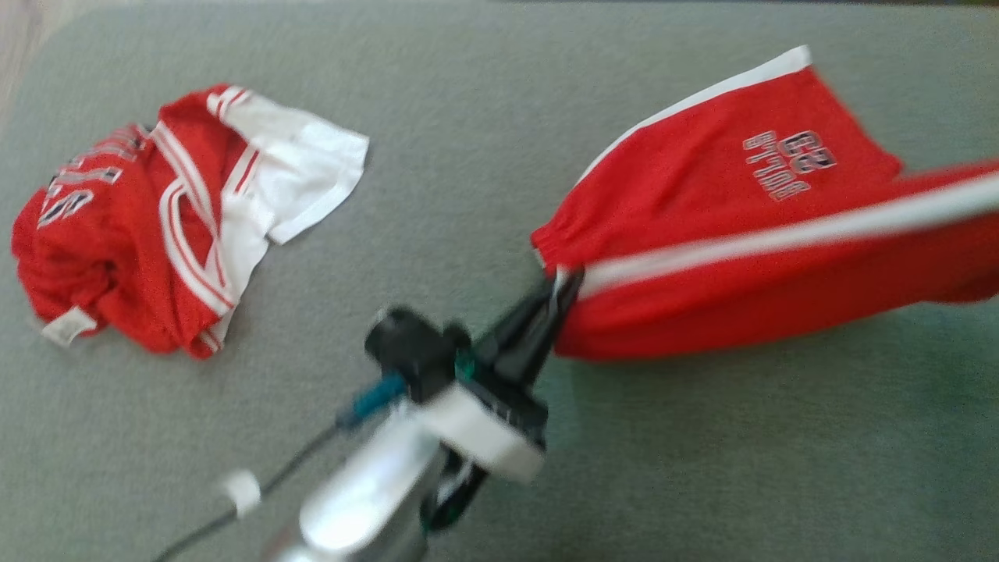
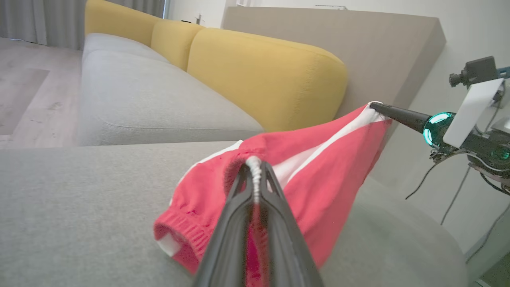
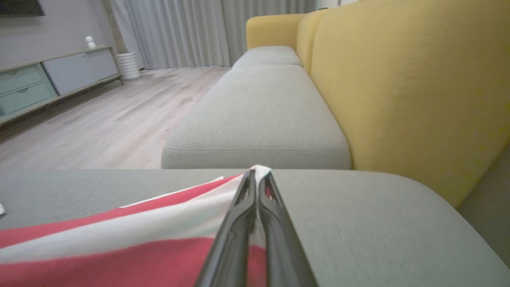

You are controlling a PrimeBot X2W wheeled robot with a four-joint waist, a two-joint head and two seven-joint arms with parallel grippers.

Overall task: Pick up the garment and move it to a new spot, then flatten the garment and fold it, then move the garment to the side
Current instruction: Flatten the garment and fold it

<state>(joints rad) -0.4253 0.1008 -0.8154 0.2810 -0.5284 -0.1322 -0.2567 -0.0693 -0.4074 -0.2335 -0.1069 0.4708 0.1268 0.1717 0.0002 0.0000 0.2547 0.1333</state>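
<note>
Left gripper point(image 2: 255, 164), right gripper point(image 3: 259, 173) pinch seemingly taut shorts point(image 1: 702, 203).

silver forearm point(image 1: 355, 499), white plate point(image 1: 484, 437), black fingers point(image 1: 531, 324), teal ring point(image 2: 437, 128), dark cable point(image 1: 296, 464)

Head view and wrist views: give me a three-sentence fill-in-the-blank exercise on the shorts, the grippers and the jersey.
The left gripper is shut on the ____ of the red shorts.
The right gripper pinches their ____ stripe.
The jersey lies crumpled on the ____ cushion.
Missing words: waistband; white; grey.
</note>
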